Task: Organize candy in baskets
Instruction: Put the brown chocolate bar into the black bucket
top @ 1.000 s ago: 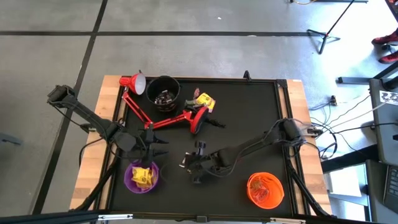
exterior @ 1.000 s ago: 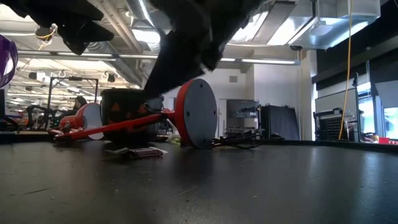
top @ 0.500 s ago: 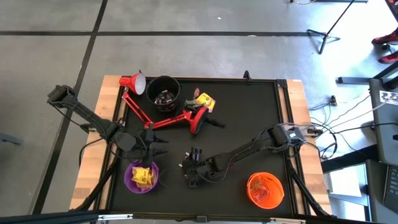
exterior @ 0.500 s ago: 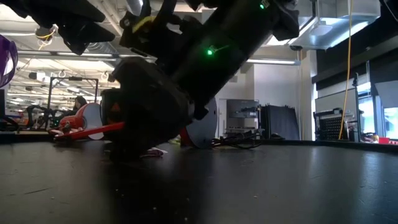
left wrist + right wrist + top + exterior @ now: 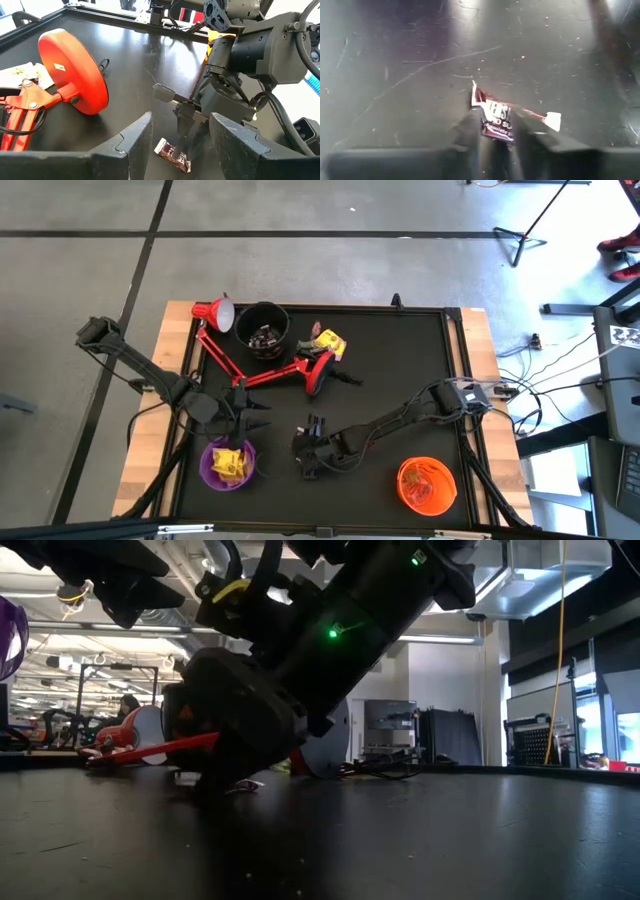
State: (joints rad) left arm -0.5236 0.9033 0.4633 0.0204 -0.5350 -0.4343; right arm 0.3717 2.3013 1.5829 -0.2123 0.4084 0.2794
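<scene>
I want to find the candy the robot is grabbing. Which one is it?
Find the red lamp lying across the black table. Below its round base, between the purple bucket and the orange bucket, the right end effector straddles one dark brown candy. It lies alone on the table, in no bucket.

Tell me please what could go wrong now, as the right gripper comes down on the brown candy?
The right gripper straddles the flat brown candy, fingers open; they may scrape the black mat and slide the wrapper away. The left gripper waits close by above the purple bucket, so lifting could bump it.
</scene>
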